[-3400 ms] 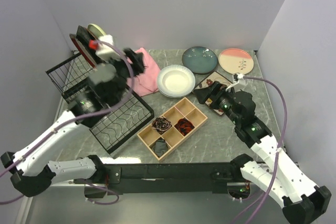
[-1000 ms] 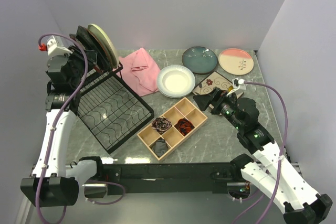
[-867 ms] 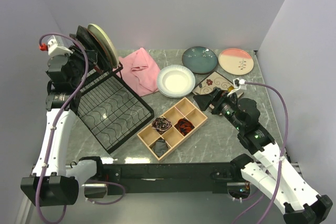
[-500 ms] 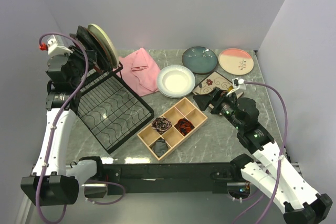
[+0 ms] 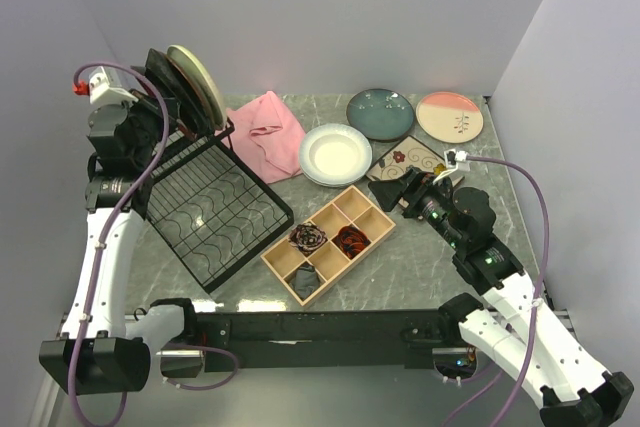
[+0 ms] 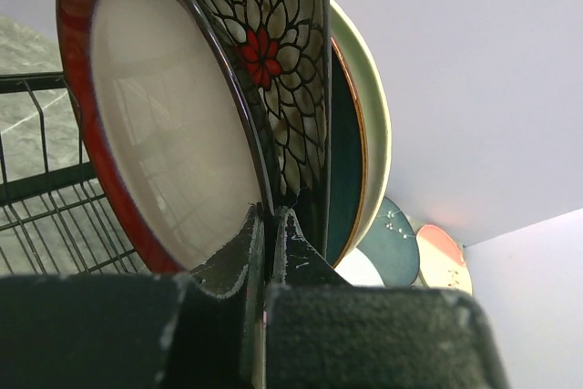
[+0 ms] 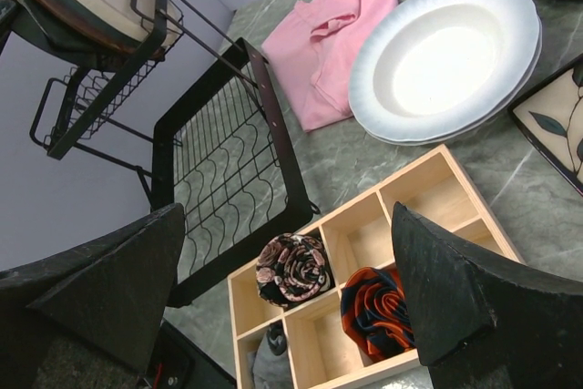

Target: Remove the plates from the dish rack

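The black wire dish rack (image 5: 215, 212) stands at the left, and four plates lean upright at its raised back. In the left wrist view they are a dark red plate (image 6: 164, 134), a black floral plate (image 6: 273, 61), a dark teal plate with a brown rim and a cream-green plate (image 6: 369, 125). My left gripper (image 6: 271, 211) is at the rack's back left corner (image 5: 145, 107), shut on the lower rim of the dark red plate. On the table lie a teal plate (image 5: 380, 112), a pink-cream plate (image 5: 450, 115), a white plate (image 5: 335, 152) and a square cream floral plate (image 5: 415, 159). My right gripper (image 7: 290, 216) hangs open and empty above the wooden tray.
A wooden compartment tray (image 5: 330, 242) with rolled cloths sits between the rack and the right arm. A pink cloth (image 5: 270, 132) lies behind the rack, next to the white plate. Walls close in at the left, back and right.
The left jaws have closed onto the plate rim in the last half second. Earlier the left arm swung from over the rack to its back left corner. The right arm has barely moved.
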